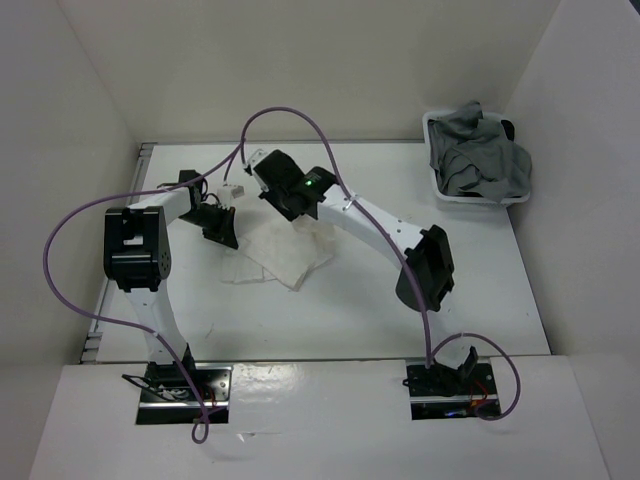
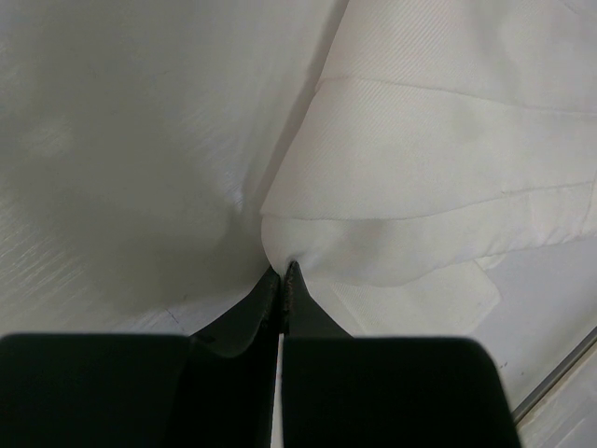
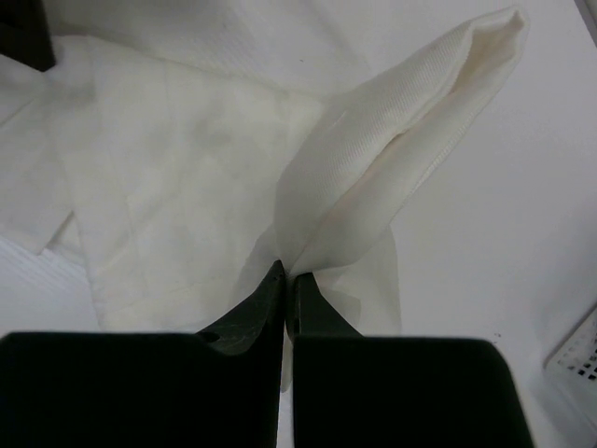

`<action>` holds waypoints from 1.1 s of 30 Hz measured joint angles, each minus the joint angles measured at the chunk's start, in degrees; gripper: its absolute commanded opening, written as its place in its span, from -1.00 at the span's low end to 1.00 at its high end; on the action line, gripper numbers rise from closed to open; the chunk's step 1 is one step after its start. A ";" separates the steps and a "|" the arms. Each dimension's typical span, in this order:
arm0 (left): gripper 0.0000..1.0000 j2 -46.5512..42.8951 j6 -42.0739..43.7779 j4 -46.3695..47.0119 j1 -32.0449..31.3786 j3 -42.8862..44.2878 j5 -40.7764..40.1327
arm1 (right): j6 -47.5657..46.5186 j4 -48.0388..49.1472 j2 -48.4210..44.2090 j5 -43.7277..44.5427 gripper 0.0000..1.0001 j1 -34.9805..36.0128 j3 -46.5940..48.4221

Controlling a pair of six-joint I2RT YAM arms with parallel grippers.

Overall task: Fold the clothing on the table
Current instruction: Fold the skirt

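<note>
On my overhead feed a small pale plastic bin [image 1: 470,201] sits in the upper right of the frame, turned a little off square. Grey garments [image 1: 478,155] are heaped in it, crumpled, and bulge over its right rim. Something small and dark [image 1: 507,128] shows at the bin's upper right corner; I can't make out what it is. Plain white panels close the scene in: a back panel [image 1: 320,60] across the top, a left panel [image 1: 50,150] and a right panel [image 1: 585,200]. On my right wrist feed, a latticed corner of the bin [image 3: 580,359] shows at the lower right edge.
</note>
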 measured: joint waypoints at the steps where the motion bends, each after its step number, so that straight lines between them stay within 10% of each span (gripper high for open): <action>1: -1.00 0.00 0.00 -0.02 0.00 0.00 0.00 | -0.02 -0.37 0.68 0.02 -1.00 0.74 0.74; 33: -1.00 0.13 0.00 -0.90 0.02 -0.02 0.76 | 1.01 -11.02 18.53 -9.27 -1.00 12.66 25.79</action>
